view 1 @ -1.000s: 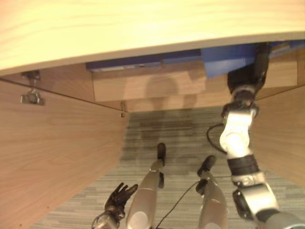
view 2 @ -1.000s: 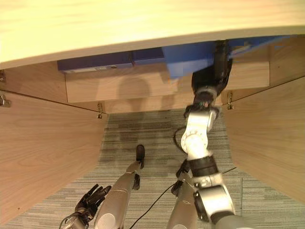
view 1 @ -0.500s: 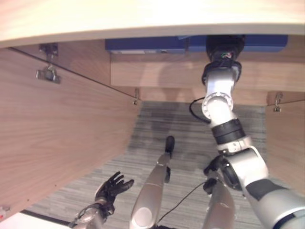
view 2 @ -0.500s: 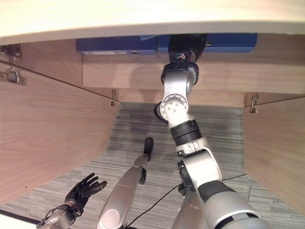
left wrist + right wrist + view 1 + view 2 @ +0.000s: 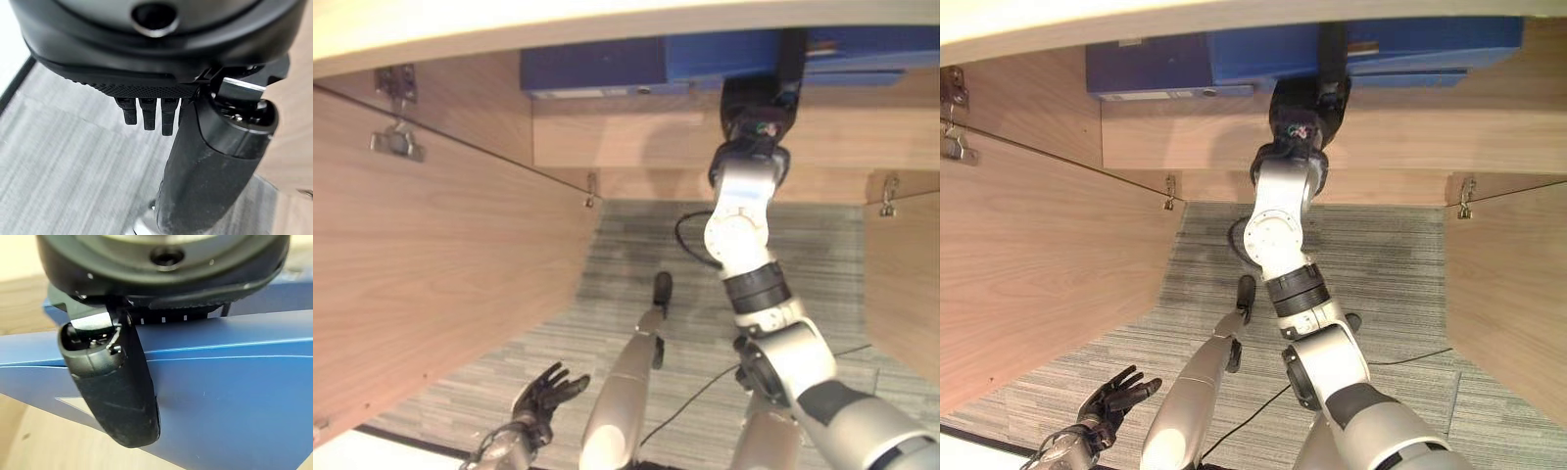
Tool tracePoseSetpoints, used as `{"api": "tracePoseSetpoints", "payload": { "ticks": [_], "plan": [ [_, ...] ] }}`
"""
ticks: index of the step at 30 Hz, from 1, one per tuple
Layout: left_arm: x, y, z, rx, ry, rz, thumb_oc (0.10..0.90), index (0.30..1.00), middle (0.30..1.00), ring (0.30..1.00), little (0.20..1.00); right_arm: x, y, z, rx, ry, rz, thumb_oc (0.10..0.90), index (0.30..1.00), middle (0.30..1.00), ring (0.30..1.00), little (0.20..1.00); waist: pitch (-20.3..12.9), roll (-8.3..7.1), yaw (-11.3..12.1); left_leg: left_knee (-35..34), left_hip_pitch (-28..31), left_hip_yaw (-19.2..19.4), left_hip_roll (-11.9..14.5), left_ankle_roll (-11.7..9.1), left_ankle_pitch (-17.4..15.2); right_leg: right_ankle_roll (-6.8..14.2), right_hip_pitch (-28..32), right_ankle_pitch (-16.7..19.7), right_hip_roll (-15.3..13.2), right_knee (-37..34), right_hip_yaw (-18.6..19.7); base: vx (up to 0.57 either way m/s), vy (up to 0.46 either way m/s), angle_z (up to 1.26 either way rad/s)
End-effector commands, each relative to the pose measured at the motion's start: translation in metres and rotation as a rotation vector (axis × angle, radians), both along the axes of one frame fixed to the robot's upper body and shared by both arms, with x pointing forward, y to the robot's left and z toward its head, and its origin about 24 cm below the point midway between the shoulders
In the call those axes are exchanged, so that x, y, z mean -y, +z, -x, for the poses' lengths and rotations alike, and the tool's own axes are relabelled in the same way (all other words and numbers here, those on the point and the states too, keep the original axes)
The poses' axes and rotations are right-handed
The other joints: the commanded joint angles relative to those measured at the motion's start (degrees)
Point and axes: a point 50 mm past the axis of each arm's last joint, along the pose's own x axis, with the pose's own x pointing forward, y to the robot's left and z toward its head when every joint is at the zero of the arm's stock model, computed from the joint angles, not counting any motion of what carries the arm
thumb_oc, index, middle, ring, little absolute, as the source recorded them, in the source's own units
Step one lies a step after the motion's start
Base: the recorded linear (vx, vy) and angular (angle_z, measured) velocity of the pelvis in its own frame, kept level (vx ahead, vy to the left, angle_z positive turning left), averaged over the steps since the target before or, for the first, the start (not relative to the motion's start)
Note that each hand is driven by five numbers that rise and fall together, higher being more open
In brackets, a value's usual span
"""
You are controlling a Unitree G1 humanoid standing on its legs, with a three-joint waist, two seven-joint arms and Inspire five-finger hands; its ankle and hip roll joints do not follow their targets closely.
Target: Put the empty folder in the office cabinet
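**Robot body: appearance**

Arms silver-grey with rounded shells and black ring joints. Right hand [image 5: 122, 387]: dark, smooth thumb, recessed screw in the wrist housing. Left hand [image 5: 1116, 397]: dark; textured black palm edge, ribbed fingers [image 5: 146, 115].

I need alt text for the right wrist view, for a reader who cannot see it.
The right hand holds a blue folder, its dark thumb pressed flat across the folder's face. Light wood of the cabinet shows behind and below the folder.
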Motion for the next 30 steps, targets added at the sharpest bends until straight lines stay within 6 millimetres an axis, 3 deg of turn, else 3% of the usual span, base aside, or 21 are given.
{"api": "tracePoseSetpoints", "payload": {
  "ticks": [1,10,29,30],
  "plan": [
    [-0.027,-0.005,0.036,-0.109,0.007,-0.105,0.8,0.9,0.9,0.9,0.9,-0.007,0.075,0.048,0.396,-0.065,0.045,0.4,0.3,0.3,0.3,0.3,-2.01,-0.18,1.43,3.12,0.6,-1.55,1.49,-2.89,-9.02,3.94,0.01,1.41,-0.65,-2.9,4.64,0.0,0.0,0.0],
    [-0.039,-0.009,0.039,-0.146,0.036,-0.144,0.8,0.9,0.9,0.9,0.9,-0.002,0.095,0.05,0.462,-0.101,0.102,0.4,0.3,0.3,0.3,0.3,-2.76,-0.71,1.98,2.83,0.65,-1.8,1.44,-3.06,-9.0,4.03,0.16,1.46,-0.66,-3.17,4.36,0.0,0.0,0.0],
    [-0.046,-0.015,0.039,-0.178,0.109,-0.162,0.8,0.9,0.9,0.9,0.9,-0.021,0.083,0.028,0.386,-0.027,0.237,0.4,0.3,0.3,0.3,0.3,-2.46,-1.76,1.88,2.32,0.25,-1.88,1.56,-3.28,-8.5,3.69,0.28,1.48,-0.07,-3.97,4.11,0.0,-0.002,0.01],
    [-0.047,-0.015,0.038,-0.177,0.108,-0.162,0.8,0.9,0.9,0.9,0.9,-0.021,0.084,0.027,0.383,-0.028,0.239,0.554,0.531,0.531,0.531,0.531,-2.42,-1.8,1.91,2.33,0.21,-1.87,1.56,-3.27,-8.51,3.7,0.26,1.5,-0.09,-3.94,4.03,0.0,0.0,0.0]
  ]
}}
